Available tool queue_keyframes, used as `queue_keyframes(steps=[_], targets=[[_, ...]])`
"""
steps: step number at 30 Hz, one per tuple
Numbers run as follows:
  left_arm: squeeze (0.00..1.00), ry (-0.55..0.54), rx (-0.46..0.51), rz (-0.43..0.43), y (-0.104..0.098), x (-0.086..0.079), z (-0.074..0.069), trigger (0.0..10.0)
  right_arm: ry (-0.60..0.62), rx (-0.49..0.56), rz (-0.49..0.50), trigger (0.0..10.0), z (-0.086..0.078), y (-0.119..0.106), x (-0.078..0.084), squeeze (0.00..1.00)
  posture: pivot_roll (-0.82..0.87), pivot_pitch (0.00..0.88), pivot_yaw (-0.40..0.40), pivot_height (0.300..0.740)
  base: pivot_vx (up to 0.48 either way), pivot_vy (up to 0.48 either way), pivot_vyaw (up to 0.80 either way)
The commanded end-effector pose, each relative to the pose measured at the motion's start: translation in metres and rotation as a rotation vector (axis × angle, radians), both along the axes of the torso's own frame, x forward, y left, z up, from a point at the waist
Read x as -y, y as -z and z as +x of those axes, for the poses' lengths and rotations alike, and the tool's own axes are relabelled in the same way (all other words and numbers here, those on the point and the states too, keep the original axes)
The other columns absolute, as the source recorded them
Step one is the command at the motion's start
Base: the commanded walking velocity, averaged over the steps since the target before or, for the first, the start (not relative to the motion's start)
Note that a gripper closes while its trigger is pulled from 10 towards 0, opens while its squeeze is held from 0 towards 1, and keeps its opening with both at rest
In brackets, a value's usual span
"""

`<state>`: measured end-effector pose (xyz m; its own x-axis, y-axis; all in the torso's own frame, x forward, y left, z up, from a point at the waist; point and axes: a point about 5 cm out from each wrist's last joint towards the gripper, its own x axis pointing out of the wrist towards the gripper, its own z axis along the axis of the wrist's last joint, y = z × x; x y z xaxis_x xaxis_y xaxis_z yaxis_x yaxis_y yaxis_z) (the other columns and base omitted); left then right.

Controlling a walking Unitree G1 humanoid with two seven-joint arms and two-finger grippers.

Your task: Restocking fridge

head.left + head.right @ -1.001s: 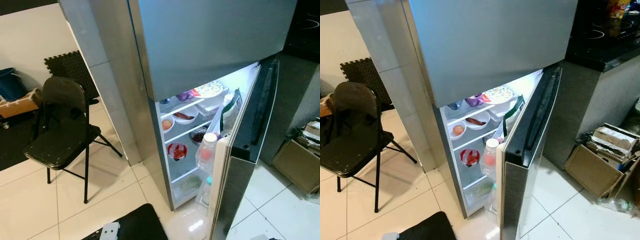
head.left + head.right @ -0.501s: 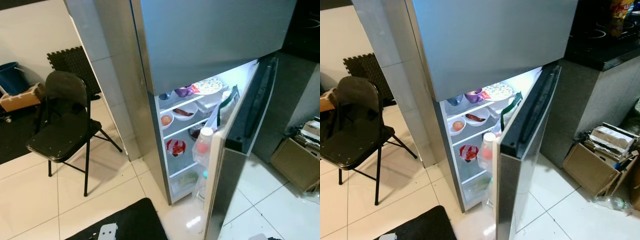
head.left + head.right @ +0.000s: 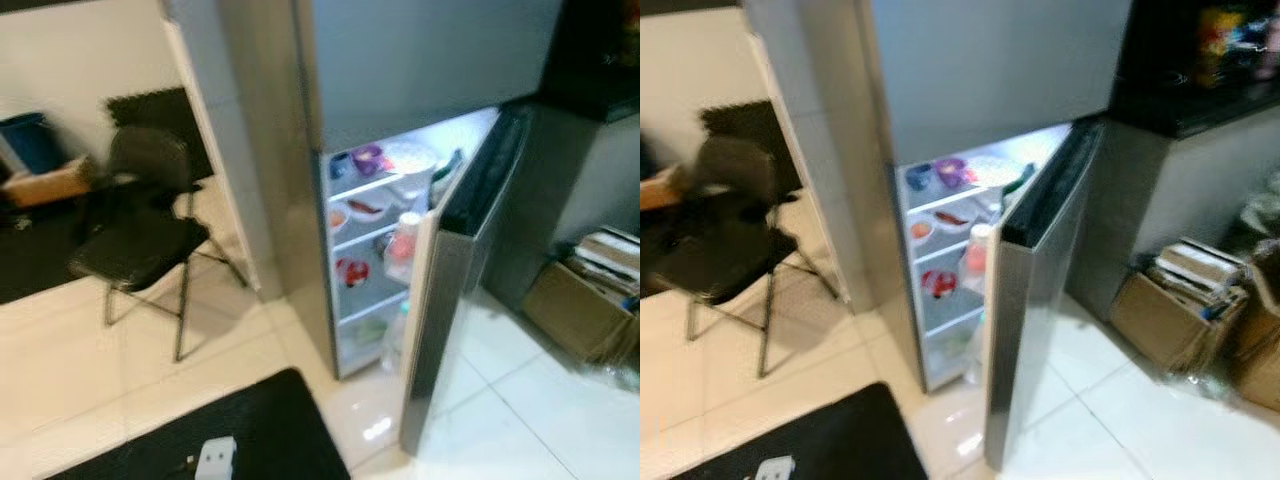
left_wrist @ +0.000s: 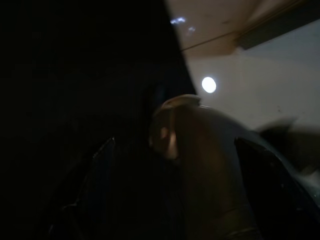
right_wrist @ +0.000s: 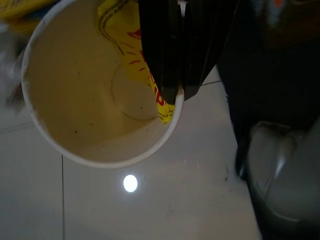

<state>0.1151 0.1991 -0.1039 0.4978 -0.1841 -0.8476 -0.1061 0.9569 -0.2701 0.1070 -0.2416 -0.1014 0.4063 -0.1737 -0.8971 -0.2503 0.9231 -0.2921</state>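
Standing ahead is the tall grey fridge (image 3: 420,60), upper door shut, lower door (image 3: 1035,300) swung open toward the robot's right, interior lit. Both eye views blurred. White tiled floor (image 3: 130,370) around it, black mat (image 3: 240,430) at the near edge with a small white part of the robot showing in front of it. Black folding chair (image 3: 140,235) stands well to the left of the fridge; blue bin (image 3: 30,140) and a cardboard box (image 3: 50,185) sit behind it by the wall. On the right, dark table (image 3: 1200,95) with blurred colourful things on top, and open cardboard boxes (image 3: 1180,300) of papers on the floor below it.

Fridge shelves: purple bowl (image 3: 368,158) and a patterned plate (image 3: 408,155) on the top shelf, white bowls (image 3: 365,208) with food on the next, red-and-white bowl (image 3: 352,271) lower, something greenish in the bottom drawer, probably vegetables. Bottle with a white cap (image 3: 405,245) stands in the door rack.

Right tool (image 5: 175,75) grips a white paper cup (image 5: 80,105) by the rim, one finger inside, one outside, pinching it closed; cup hangs over the tiled floor, yellow printed wrapper (image 5: 135,65) inside it. Robot's grey foot (image 5: 280,170) sits near the cup.

Left tool (image 4: 170,190) view is very dark; can't tell its finger state.
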Motion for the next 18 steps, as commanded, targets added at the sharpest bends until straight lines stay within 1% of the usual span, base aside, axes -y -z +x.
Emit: queue_keyframes(steps=[1,6,10,13,17,18], targets=[[0.0,0.011,0.013,-0.003,-0.0022,0.0007,0.0082,10.0,-0.007,-0.001,0.007,10.0,-0.0016,0.0011,-0.0031,0.0,-0.05,0.0,0.046,0.74,0.0,0.0,0.0],[0.0,0.017,0.017,-0.008,-0.0025,0.0006,0.0084,10.0,-0.008,-0.005,0.008,10.0,-0.0026,0.0013,-0.0031,0.0,-0.05,0.0,0.042,0.74,0.0,0.0,0.0],[0.0,0.01,0.038,-0.04,-0.0036,-0.0003,0.008,10.0,-0.009,-0.008,0.011,10.0,-0.0035,0.0018,-0.0039,0.0,-0.05,0.0,0.041,0.74,0.0,0.0,0.0],[0.0,0.009,0.029,-0.057,-0.003,0.0005,0.0061,10.0,-0.01,-0.009,0.011,10.0,-0.0035,0.0017,-0.0038,0.0,-0.05,0.0,0.041,0.74,0.0,0.0,0.0],[0.0,0.019,0.016,-0.038,-0.0021,0.0001,0.0041,10.0,-0.012,-0.009,0.013,10.0,-0.0031,0.0017,-0.004,0.0,-0.05,0.0,0.042,0.74,0.0,-0.463,0.0],[0.0,0.008,0.016,-0.038,-0.002,0.0001,0.0044,10.0,-0.012,-0.009,0.014,10.0,-0.0032,0.0017,-0.004,0.0,-0.06,0.0,0.042,0.74,0.0,0.0,0.0]])
